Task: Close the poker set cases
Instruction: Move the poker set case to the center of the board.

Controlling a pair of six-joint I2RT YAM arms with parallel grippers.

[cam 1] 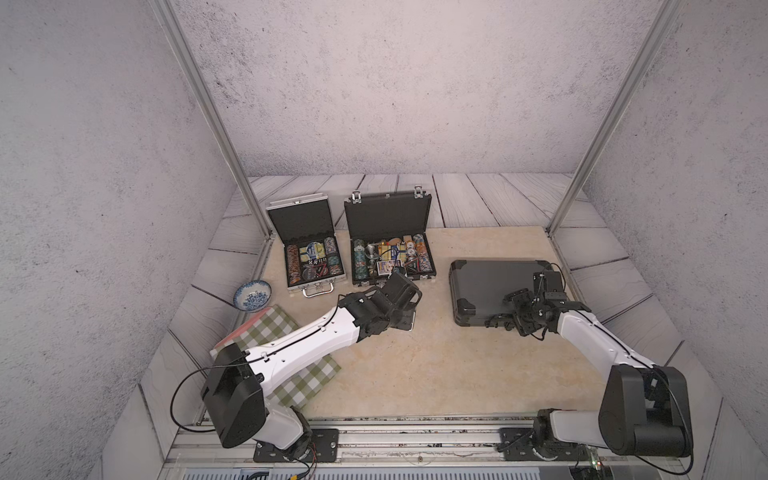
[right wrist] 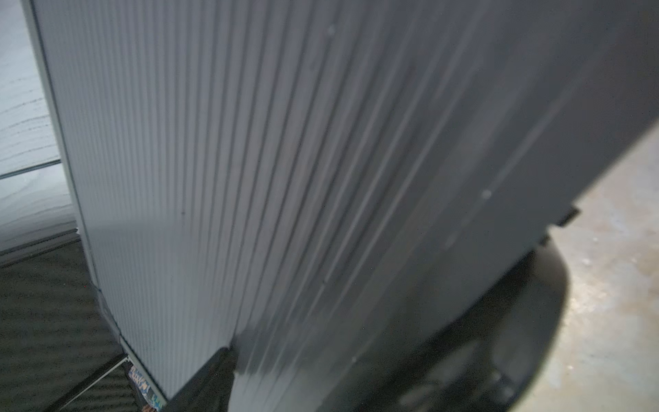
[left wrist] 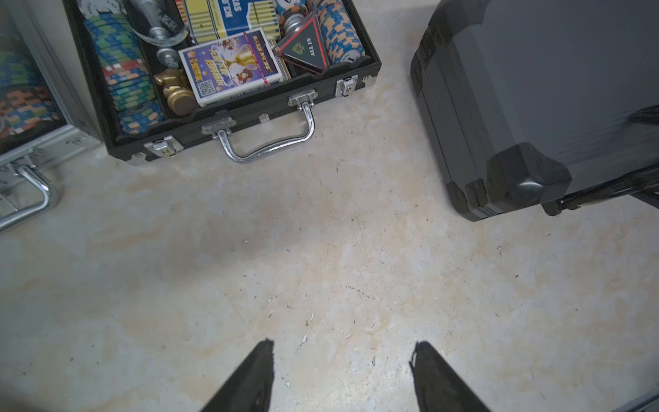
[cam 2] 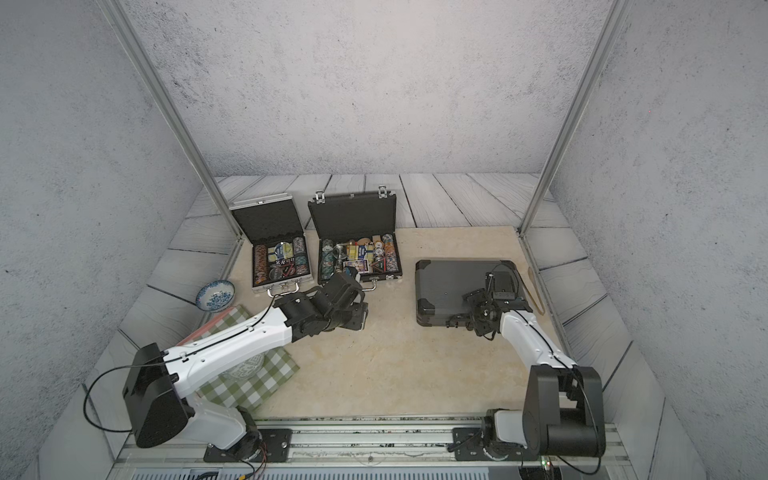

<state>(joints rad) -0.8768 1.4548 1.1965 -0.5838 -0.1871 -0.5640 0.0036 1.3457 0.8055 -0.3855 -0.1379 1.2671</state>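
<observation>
Three poker set cases lie on the beige table. A small silver case at the left stands open with its lid upright and chips inside. Beside it, the black case is also open, full of chips and cards; its front wall and handle show in the left wrist view. At the right the large dark grey case lies shut and flat. My left gripper hangs open over bare table in front of the black case. My right gripper is open, low over the grey case's ribbed lid near its front edge.
A blue-and-white bowl sits at the table's left edge. Next to it a green checked cloth lies partly under my left arm. Metal frame posts rise at both back corners. A thin wooden stick lies right of the grey case.
</observation>
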